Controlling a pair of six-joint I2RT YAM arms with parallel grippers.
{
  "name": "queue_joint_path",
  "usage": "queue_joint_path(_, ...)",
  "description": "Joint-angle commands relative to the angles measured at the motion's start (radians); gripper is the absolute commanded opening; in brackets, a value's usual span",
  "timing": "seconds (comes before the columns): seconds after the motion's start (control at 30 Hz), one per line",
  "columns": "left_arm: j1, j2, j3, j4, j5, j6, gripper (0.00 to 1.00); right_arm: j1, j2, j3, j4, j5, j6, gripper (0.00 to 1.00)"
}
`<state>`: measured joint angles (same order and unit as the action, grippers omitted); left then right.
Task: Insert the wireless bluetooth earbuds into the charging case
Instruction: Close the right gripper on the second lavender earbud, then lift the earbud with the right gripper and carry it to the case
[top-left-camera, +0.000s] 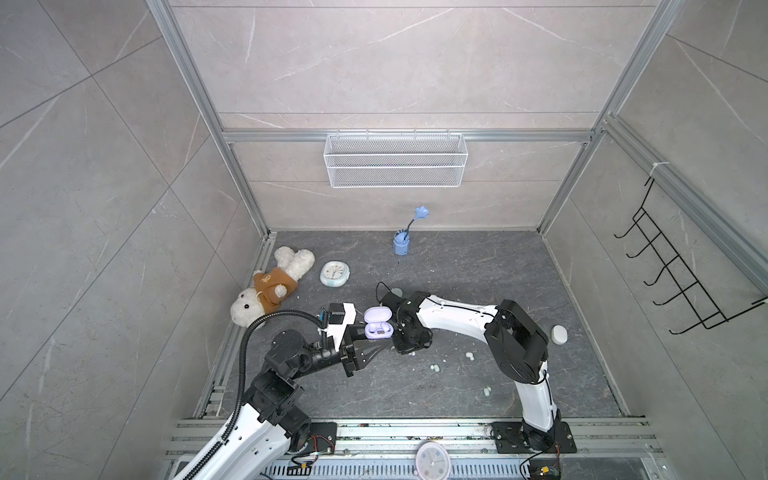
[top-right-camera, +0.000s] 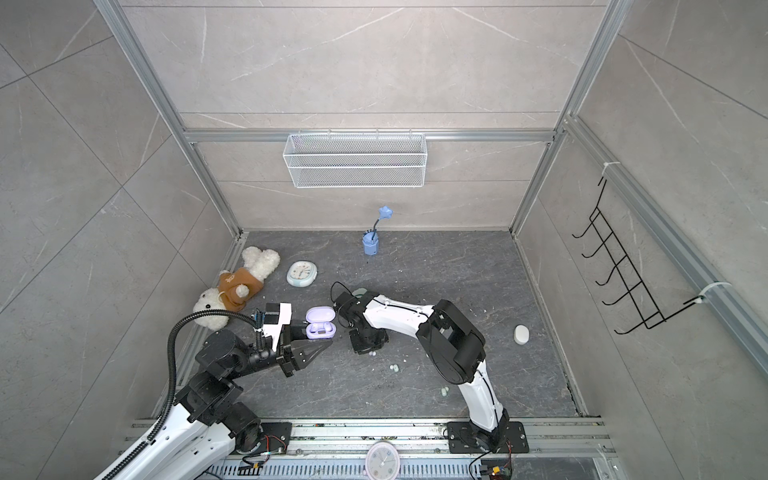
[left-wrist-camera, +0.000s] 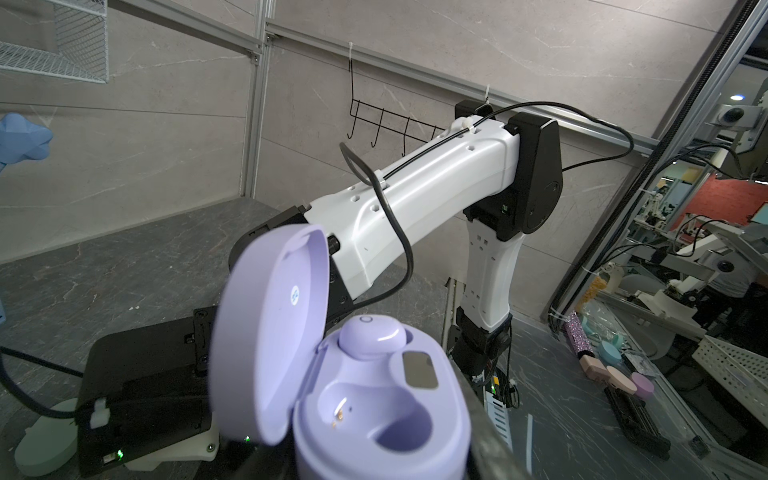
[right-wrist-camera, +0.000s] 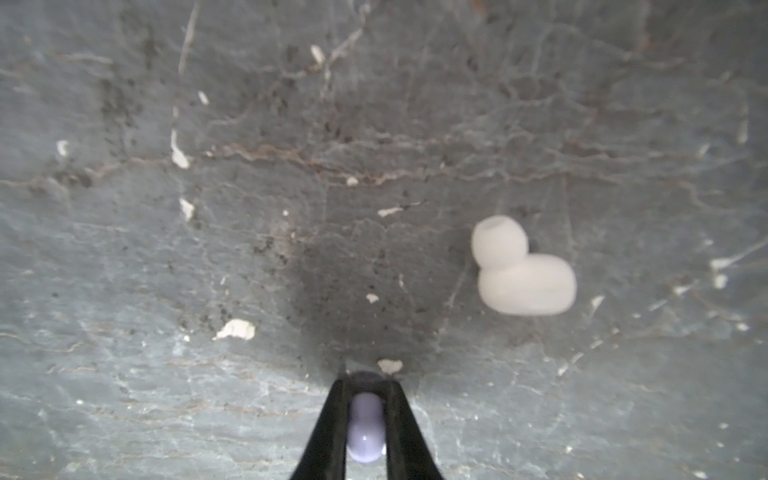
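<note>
Left gripper (top-left-camera: 376, 337), clamped on the open lavender charging case (left-wrist-camera: 374, 419), is holding it above the dark tabletop (top-left-camera: 457, 270); right gripper (right-wrist-camera: 366, 384), down at that surface, is pinching a lavender earbud (right-wrist-camera: 365, 436) between its jaws. A second lavender earbud (left-wrist-camera: 370, 338) is sitting in one case socket, and a white earbud (right-wrist-camera: 523, 270) is lying on the tabletop near the right gripper.

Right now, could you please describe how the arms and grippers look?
Both arms have glossy white shells with black joints. The left arm carries a ribbed black conduit, the right arm a thin black cable. The left gripper and right gripper have black, tapering fingers.
</note>
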<state>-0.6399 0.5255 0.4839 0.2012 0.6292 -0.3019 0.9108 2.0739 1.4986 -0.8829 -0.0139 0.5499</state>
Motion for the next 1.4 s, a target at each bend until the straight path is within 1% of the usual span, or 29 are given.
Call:
queue_joint_path(0.0, -0.003, 0.002, 0.019, 0.010, -0.003, 0.033, 0.25, 0.006, 0.044, -0.015, -0.041, 0.031, 0.000, 0.17)
queue_joint_path(0.23, -0.004, 0.013, 0.021, 0.013, -0.004, 0.035, 0.25, 0.002, -0.010, -0.030, -0.027, 0.042, 0.017, 0.15)
queue_joint_path(0.43, -0.004, 0.032, 0.025, 0.026, -0.002, 0.035, 0.26, -0.021, -0.127, -0.073, -0.008, 0.032, 0.044, 0.15)
queue_joint_path(0.63, -0.004, 0.070, 0.027, 0.061, 0.003, 0.033, 0.25, -0.064, -0.298, -0.154, 0.019, -0.009, 0.099, 0.15)
queue_joint_path(0.83, -0.004, 0.148, 0.044, 0.135, 0.034, 0.029, 0.25, -0.107, -0.530, -0.207, 0.034, -0.037, 0.158, 0.15)
queue_joint_path(0.9, -0.004, 0.178, 0.047, 0.182, 0.043, 0.025, 0.25, -0.116, -0.616, -0.205, 0.036, -0.037, 0.178, 0.15)
queue_joint_path(1.07, -0.010, 0.284, 0.064, 0.307, 0.064, 0.010, 0.25, -0.130, -0.762, -0.141, -0.006, -0.032, 0.208, 0.16)
queue_joint_path(1.23, -0.031, 0.389, 0.095, 0.395, 0.074, 0.023, 0.25, -0.139, -0.861, -0.069, -0.027, -0.052, 0.237, 0.15)
queue_joint_path(1.37, -0.052, 0.463, 0.125, 0.446, 0.087, 0.043, 0.25, -0.138, -0.921, -0.051, 0.027, -0.102, 0.274, 0.16)
